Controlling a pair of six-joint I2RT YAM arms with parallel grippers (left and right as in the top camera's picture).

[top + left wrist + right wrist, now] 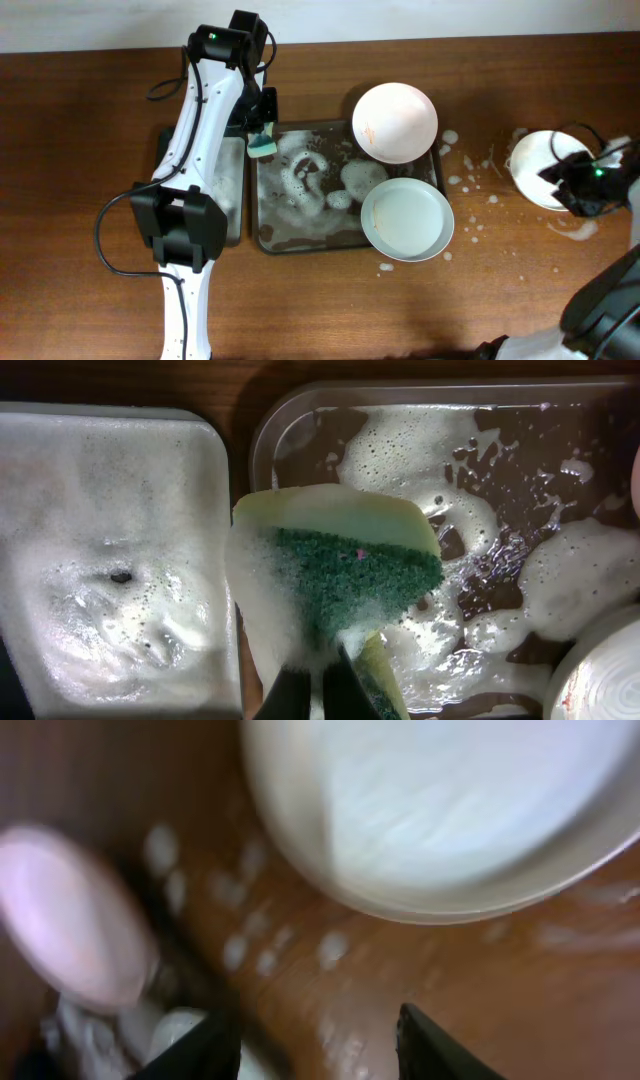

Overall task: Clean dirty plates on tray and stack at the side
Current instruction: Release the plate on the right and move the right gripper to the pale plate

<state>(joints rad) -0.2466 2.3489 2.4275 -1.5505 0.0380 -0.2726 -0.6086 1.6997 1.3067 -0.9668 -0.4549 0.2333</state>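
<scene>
Three white plates show in the overhead view. One plate [394,122] rests on the far right corner of the soapy dark tray [257,205]. A grey-green tinted plate [407,218] sits at the tray's near right corner, and its rim shows in the left wrist view [600,675]. The third plate [528,158] stands on the table at the right and also shows in the right wrist view [450,810]. My left gripper [262,136] [318,682] is shut on a foamy green-and-yellow sponge [262,147] [350,570] over the tray's far left corner [520,530]. My right gripper [562,178] [315,1050] is open and empty beside the third plate.
A narrower tray [232,190] full of foam [110,560] lies left of the big tray, partly under my left arm. Foam blobs [470,180] dot the wooden table between the tray and the right plate. The right wrist view is blurred.
</scene>
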